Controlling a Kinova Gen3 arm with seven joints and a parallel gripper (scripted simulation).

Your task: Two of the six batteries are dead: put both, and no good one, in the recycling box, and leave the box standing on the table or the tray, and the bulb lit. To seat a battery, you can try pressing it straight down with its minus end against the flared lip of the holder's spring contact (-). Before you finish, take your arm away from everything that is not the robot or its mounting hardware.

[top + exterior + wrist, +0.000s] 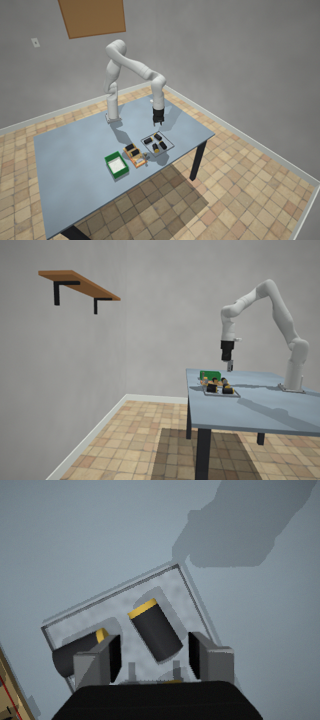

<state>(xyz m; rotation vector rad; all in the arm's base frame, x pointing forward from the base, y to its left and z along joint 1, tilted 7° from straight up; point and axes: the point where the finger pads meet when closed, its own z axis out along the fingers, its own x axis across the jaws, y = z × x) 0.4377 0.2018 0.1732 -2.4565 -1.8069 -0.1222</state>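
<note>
My gripper (157, 125) (229, 370) (154, 649) is open and empty, above the grey tray (164, 151) (222, 396) (110, 596). One black battery with a yellow end (157, 136) (156, 632) lies below and between the fingers in the wrist view. A second battery (148, 140) (73, 653) lies left of it, partly behind a finger. Two more batteries (163, 145) (155, 147) lie in the tray. The tan holder (137, 158) (10, 695) bears two batteries (130, 147) (134, 152). The green box (121, 172) (211, 376) stands upright, with no battery visible inside. Whether the bulb is lit cannot be told.
The holder stands between the green box and the tray on the blue table (77, 167) (232, 410). A small post (145, 155) (203, 374) rises at the holder's tray-side edge. A brown shelf (94, 18) (85, 285) is on the wall, away from the arm.
</note>
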